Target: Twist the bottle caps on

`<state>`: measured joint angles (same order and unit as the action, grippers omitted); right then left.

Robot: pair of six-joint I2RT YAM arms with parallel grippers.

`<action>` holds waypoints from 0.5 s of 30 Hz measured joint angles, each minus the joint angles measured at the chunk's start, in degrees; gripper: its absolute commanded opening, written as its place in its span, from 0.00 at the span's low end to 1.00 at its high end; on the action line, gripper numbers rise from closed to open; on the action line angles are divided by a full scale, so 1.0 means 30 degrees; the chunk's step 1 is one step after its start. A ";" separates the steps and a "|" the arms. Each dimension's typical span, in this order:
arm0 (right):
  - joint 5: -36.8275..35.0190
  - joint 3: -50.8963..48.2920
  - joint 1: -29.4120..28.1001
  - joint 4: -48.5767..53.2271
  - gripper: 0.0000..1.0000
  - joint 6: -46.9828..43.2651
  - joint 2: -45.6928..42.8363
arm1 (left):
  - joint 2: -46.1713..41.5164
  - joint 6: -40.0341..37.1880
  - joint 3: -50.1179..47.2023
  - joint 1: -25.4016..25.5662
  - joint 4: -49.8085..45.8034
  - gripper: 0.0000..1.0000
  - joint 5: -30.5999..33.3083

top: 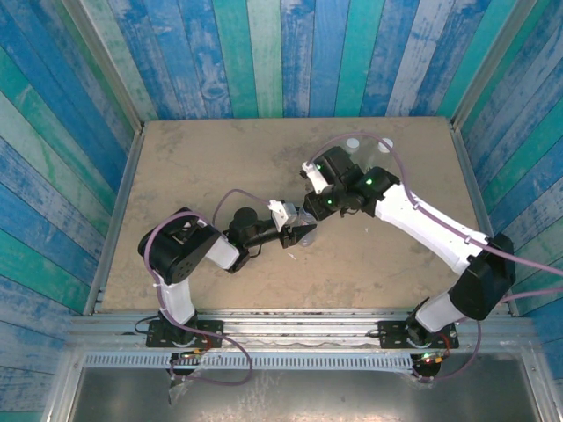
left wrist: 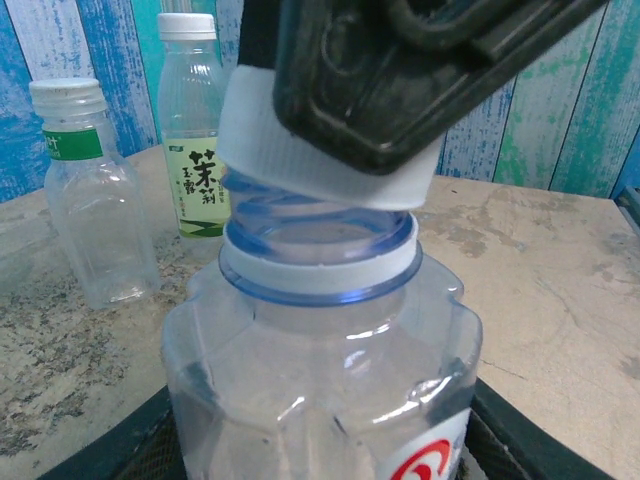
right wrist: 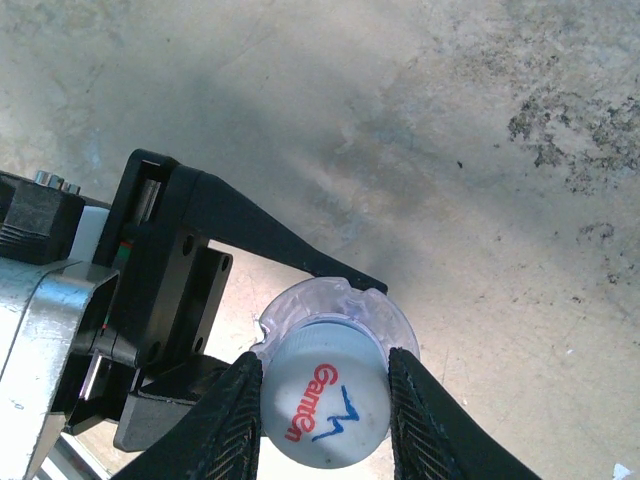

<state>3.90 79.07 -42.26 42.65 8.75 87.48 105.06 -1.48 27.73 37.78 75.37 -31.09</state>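
So, table [top: 220,167]: a tan, scuffed board walled by blue-green planks [top: 264,53]; your two arms meet just past its centre.
Right arm [top: 422,224]: reaches in from 5 o'clock, with a purple cable [top: 400,176] looping over it.
Left arm [top: 189,251]: comes in from 7 o'clock.
Left gripper [left wrist: 320,455]: clamped on the body of the open bottle [left wrist: 320,370], with a black finger at each lower corner of your left wrist view.
Right gripper [right wrist: 325,365]: closed on the loose cap [right wrist: 325,410], which has red and blue lettering on top.
Cap position: tilted over the open bottle's mouth, its 3 o'clock edge lower and threads showing under its 9 o'clock edge.
In the way: in your left wrist view the right gripper's black finger covers the cap's top. In the right wrist view the left gripper hides the bottle's 9 o'clock side.
Around: a short bottle [left wrist: 85,190] with a green neck band stands at 10 o'clock of the open one, and a tall bottle [left wrist: 195,130] with a yellow-green label at 11 o'clock. Both are capped white and stand well apart from the grippers.
Count: three bottles, three caps, two arms.
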 measured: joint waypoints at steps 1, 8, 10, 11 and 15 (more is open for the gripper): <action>-0.0007 0.0138 0.0000 0.0146 0.34 -0.0007 0.0087 | 0.0000 0.0000 0.0015 -0.0007 -0.0015 0.56 -0.0007; -0.0335 0.1851 -0.0124 0.1938 0.32 -0.0022 0.1188 | 0.0117 -0.0007 0.0117 -0.0029 0.0007 0.56 -0.0036; -0.0452 0.2361 -0.0160 0.2499 0.32 -0.0015 0.1508 | 0.0175 -0.0015 0.0175 -0.0022 0.0015 0.56 -0.0087; -0.0495 0.2608 -0.0168 0.2790 0.32 -0.0015 0.1676 | 0.0197 -0.0051 0.0189 -0.0022 0.0022 0.56 -0.0124; -0.0597 0.3541 -0.0211 0.3832 0.32 -0.0015 0.2302 | 0.0211 -0.0087 0.0204 -0.0022 0.0015 0.56 -0.0211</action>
<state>2.11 89.69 -42.89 54.15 8.71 94.39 105.69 -1.74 28.34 37.71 75.42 -31.73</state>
